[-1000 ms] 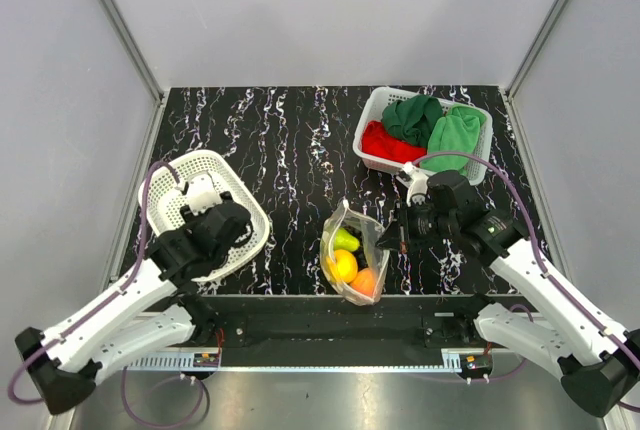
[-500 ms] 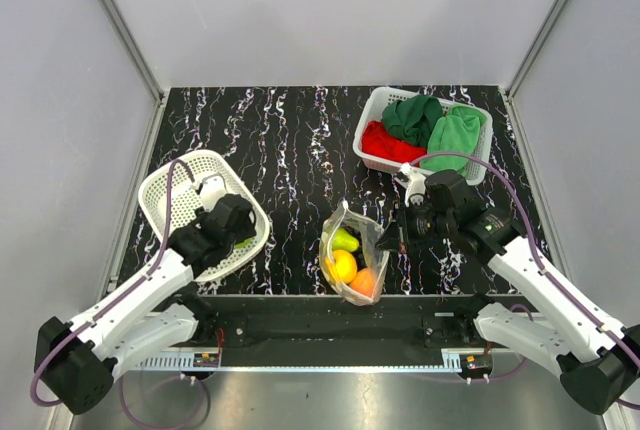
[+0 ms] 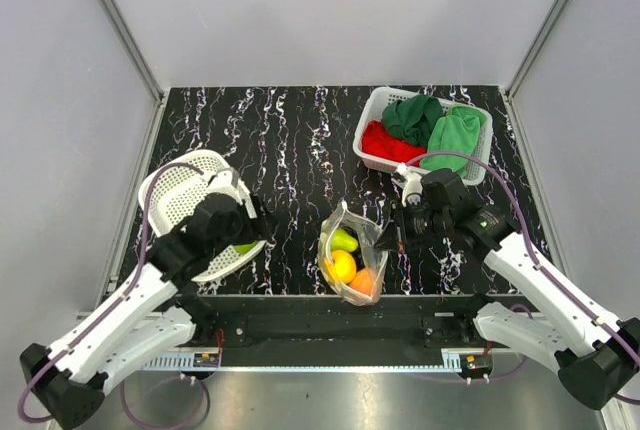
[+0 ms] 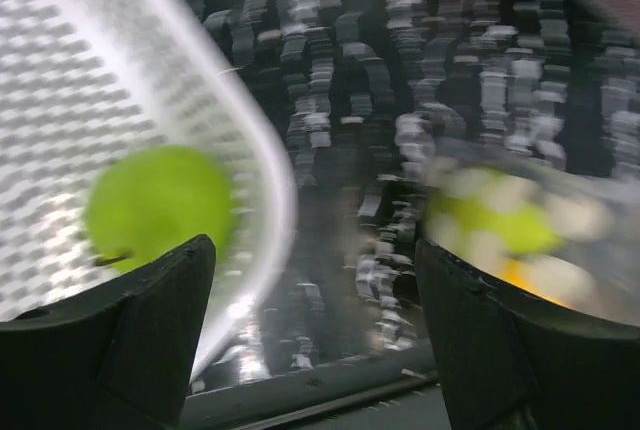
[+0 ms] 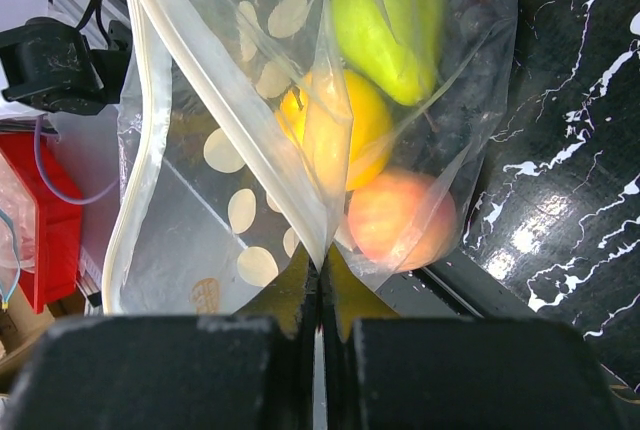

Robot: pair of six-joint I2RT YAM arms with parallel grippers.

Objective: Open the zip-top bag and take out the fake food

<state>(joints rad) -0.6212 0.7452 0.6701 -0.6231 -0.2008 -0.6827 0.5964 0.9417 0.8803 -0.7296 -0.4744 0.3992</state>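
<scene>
The zip-top bag (image 3: 352, 262) stands near the table's front edge, mouth open, with a green pear (image 3: 344, 241), a yellow fruit (image 3: 343, 266) and a peach (image 3: 364, 282) inside. My right gripper (image 3: 392, 240) is shut on the bag's right side. The right wrist view shows the right gripper (image 5: 322, 260) pinching a fold of dotted plastic below the fruits (image 5: 335, 125). My left gripper (image 3: 262, 227) hangs open just right of the white basket's rim. In the blurred left wrist view nothing lies inside the left gripper (image 4: 312, 290). A green apple (image 4: 158, 205) lies in that basket.
The white perforated basket (image 3: 185, 185) sits at the left with the green apple (image 3: 244, 247) near its right wall. Another white basket (image 3: 372, 120) at the back right holds red and green cloths. Grey walls enclose the black marbled table (image 3: 290, 140).
My left gripper has opened wider and swung right, off the basket toward the bag, leaving a green apple in the basket. The right gripper has kept its hold on the bag.
</scene>
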